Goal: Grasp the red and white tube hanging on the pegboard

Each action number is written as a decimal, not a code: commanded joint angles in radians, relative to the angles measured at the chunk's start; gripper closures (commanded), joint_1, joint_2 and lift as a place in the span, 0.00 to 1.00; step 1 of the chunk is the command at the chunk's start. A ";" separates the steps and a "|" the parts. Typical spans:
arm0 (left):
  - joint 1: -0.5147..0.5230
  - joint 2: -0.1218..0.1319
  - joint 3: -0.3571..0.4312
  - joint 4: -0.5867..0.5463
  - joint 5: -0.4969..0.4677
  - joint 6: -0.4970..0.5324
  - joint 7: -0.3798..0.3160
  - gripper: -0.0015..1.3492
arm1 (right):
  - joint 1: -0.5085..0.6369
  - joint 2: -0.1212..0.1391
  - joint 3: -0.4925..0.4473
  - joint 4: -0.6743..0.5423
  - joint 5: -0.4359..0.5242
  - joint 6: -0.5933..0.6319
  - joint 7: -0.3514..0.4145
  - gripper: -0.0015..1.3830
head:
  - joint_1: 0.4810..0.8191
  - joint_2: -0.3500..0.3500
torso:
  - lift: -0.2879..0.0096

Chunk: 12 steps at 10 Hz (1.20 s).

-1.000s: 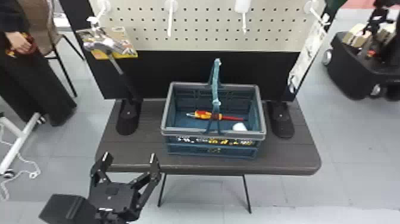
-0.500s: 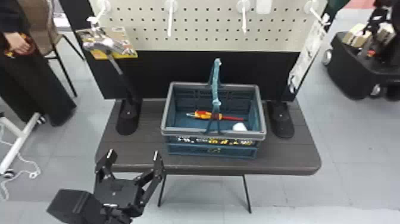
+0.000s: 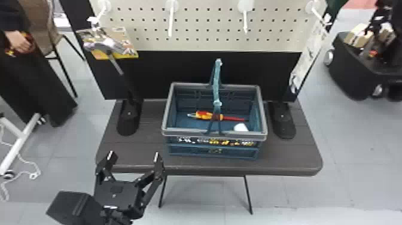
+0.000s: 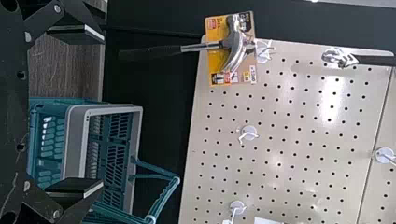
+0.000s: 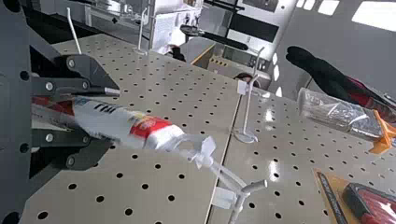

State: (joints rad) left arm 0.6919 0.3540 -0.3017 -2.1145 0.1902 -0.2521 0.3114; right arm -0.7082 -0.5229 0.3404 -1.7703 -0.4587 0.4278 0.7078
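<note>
The red and white tube (image 5: 126, 125) is between the fingers of my right gripper (image 5: 113, 116) in the right wrist view, and they are shut on it. From the tube's far end a thin clear tie (image 5: 204, 156) runs up to a white hook (image 5: 254, 186); I cannot tell whether it loops around the hook. My left gripper (image 3: 134, 154) stands open over the table's front left edge in the head view, holding nothing. In the left wrist view, the left gripper (image 4: 100, 111) has its fingers wide apart, with the basket beyond them.
A basket (image 3: 263, 112) holding a red and yellow screwdriver (image 3: 205, 115) stands on the dark table (image 3: 299, 149). A hammer (image 3: 104, 46) hangs at the pegboard's (image 3: 206, 45) left side. A clear plastic tube (image 5: 338, 114) and a carded tool (image 5: 373, 203) are beyond the right gripper.
In the head view, a white piece in front of the third hook has moved right and up, out of that view. My left gripper has shifted slightly to the right, staying open.
</note>
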 commanded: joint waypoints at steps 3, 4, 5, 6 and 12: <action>0.000 0.000 0.000 0.000 0.002 -0.001 0.000 0.16 | 0.004 0.001 -0.001 0.004 -0.003 -0.003 -0.001 0.85 | 1.00 0.51 | 0.63; -0.002 0.000 0.000 0.000 0.002 -0.001 0.000 0.16 | 0.007 0.003 -0.001 0.007 -0.008 -0.003 -0.001 0.85 | 1.00 0.51 | 0.63; -0.002 0.000 0.000 0.000 0.002 -0.001 0.000 0.16 | 0.007 0.003 -0.001 0.009 -0.008 -0.003 -0.001 0.85 | 1.00 0.51 | 0.63; -0.002 0.000 0.000 0.000 0.002 -0.001 0.000 0.16 | 0.007 0.003 -0.001 0.012 -0.011 -0.003 -0.001 0.85 | 1.00 0.51 | 0.63; -0.002 0.000 0.000 0.000 0.000 0.000 0.000 0.16 | -0.004 0.003 0.000 0.014 -0.017 -0.003 -0.002 0.85 | 1.00 0.51 | 0.63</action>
State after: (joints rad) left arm 0.6899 0.3543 -0.3022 -2.1145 0.1910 -0.2515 0.3114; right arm -0.7120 -0.5202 0.3396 -1.7561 -0.4753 0.4249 0.7054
